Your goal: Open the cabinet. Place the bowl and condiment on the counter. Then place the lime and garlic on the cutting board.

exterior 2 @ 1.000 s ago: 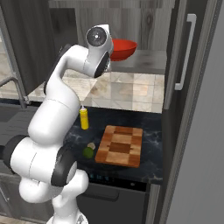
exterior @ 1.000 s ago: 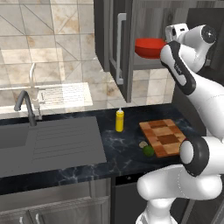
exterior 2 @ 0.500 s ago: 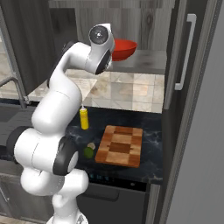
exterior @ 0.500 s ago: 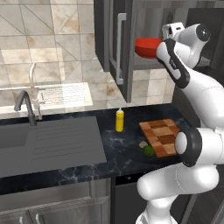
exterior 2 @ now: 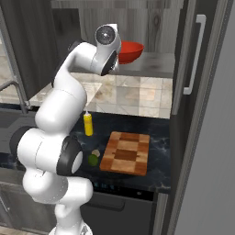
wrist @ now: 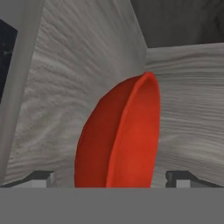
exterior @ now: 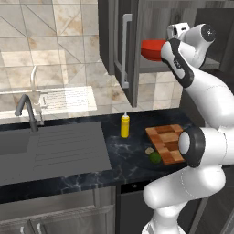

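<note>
Base views flank arm, hand view close on bowl (wrist: 118, 140)

Robot's arm covers the right end of the cutting board (exterior: 165, 142) in the left base view. The garlic (exterior 2: 95, 152) is too tiny to read properly, tucked behind the lime (exterior 2: 93, 159). Bowl's (wrist: 118, 140) bottom is cut off in the hand view.

Red bowl (wrist: 117, 140) seen edge-on, close up — grey wood-grain cabinet (wrist: 78, 74) walls behind it.
</note>
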